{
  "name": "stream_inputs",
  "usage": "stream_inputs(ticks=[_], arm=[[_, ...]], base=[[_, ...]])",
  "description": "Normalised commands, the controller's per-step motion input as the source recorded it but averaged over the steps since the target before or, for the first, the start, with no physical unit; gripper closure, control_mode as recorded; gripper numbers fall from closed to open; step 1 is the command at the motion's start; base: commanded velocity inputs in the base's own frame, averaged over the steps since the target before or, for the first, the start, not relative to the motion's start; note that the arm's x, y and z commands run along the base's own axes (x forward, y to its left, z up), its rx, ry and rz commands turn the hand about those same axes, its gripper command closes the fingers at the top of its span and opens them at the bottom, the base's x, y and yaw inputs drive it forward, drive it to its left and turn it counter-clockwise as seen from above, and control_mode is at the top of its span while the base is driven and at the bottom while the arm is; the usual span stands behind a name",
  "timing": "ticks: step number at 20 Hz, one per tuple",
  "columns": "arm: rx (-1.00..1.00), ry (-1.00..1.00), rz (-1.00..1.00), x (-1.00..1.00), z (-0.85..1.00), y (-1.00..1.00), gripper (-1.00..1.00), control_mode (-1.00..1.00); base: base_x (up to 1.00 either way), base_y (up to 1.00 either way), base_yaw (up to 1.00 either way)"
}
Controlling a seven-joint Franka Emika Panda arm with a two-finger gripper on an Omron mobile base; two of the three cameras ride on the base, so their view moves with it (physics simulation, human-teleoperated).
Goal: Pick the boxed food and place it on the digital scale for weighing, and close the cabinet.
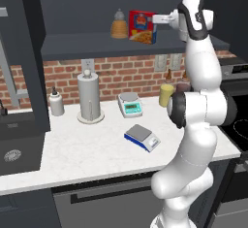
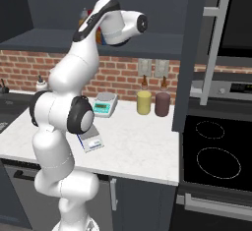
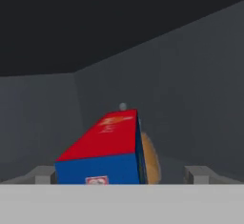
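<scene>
Kitchen with red brick backsplash and white counter (image 1: 87,149); dark cabinet (image 1: 34,52) above stands open, its door (image 2: 189,53) with a silver bar handle swung out at the right; boxed food (image 1: 143,26) upright on the cabinet shelf, an amber bottle (image 1: 119,24) just beside it; tool (image 1: 156,19) raised to shelf level at the box's right edge, jaws spread wide, nothing gripped; in the hand view the box (image 3: 102,151) lies between the two fingertips (image 3: 43,174); digital scale (image 1: 142,137) on the counter, bare, a white scale (image 1: 130,104) behind it near a paper towel holder (image 1: 90,98)
</scene>
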Motion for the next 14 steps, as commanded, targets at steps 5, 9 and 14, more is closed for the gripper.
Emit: stream_inputs(ticks=[5,9,14], arm=[[0.0,0.0,0.0,0.0,0.0,0.02,-1.0,-1.0],[0.0,0.0,0.0,0.02,0.0,0.0,-1.0,-1.0],[0.0,0.01,0.0,0.22,-0.05,0.02,1.0,-1.0]], base=[[0.0,0.0,0.0],[0.0,0.0,0.0],[0.0,0.0,0.0]])
